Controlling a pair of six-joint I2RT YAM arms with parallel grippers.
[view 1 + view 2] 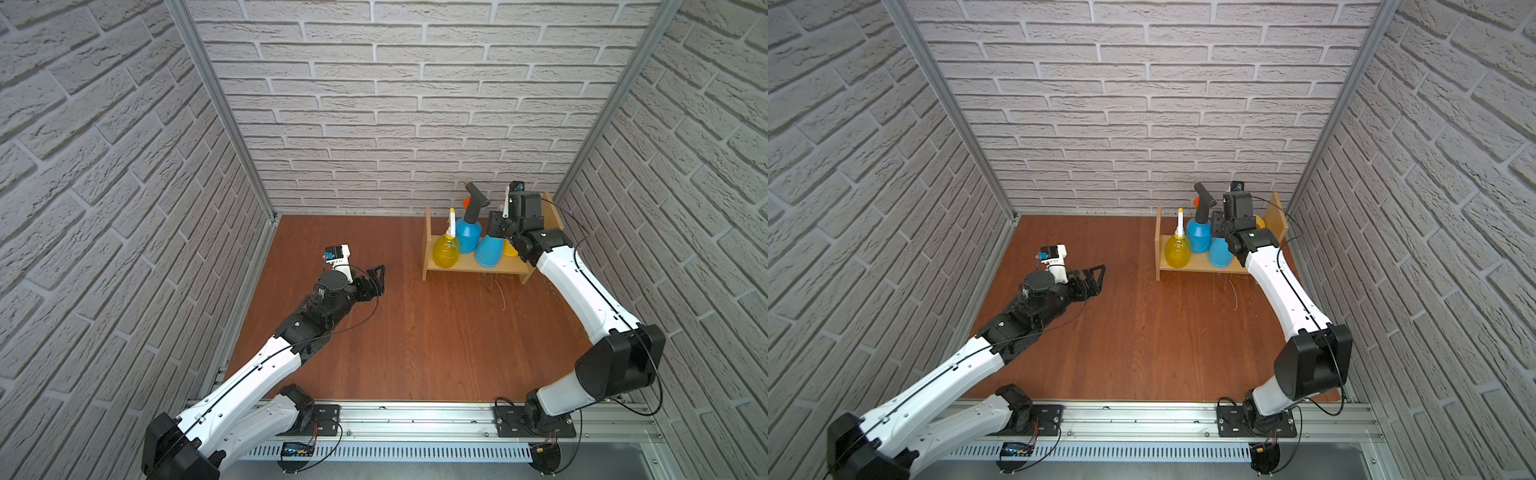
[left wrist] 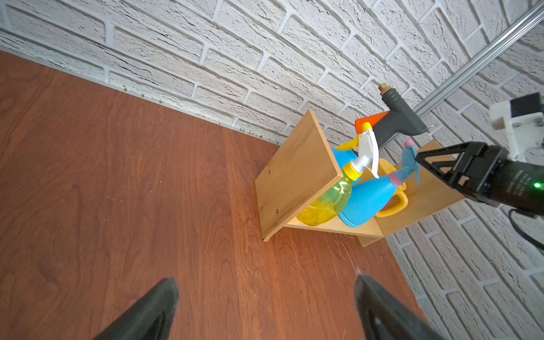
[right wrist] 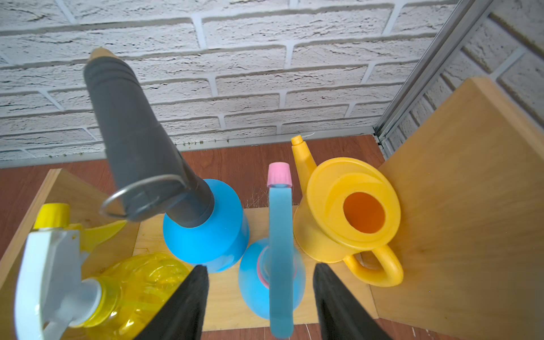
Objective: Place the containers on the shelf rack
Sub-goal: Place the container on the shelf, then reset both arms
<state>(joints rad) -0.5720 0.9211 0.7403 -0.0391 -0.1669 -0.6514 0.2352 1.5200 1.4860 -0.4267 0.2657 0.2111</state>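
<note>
Right wrist view: the right gripper (image 3: 260, 268) has its jaws apart, one finger on either side of the light-blue spray bottle (image 3: 281, 265). There is a clear gap on each side and nothing is gripped. That bottle stands at the front of the horizontal board of the shelf rack (image 3: 456, 206), between the blue pressure sprayer (image 3: 212, 235) and the yellow watering can (image 3: 347, 212). The can is just beside one side board, its handle toward the camera. By the opposite side board is the translucent yellow spray bottle (image 3: 138, 288). All four stand upright on the board.

Both top views: the rack is in the far right corner of the table (image 1: 374, 353). The left gripper (image 1: 376, 274) is over bare table, well apart from the rack. The left wrist view shows its jaws wide open and empty.
</note>
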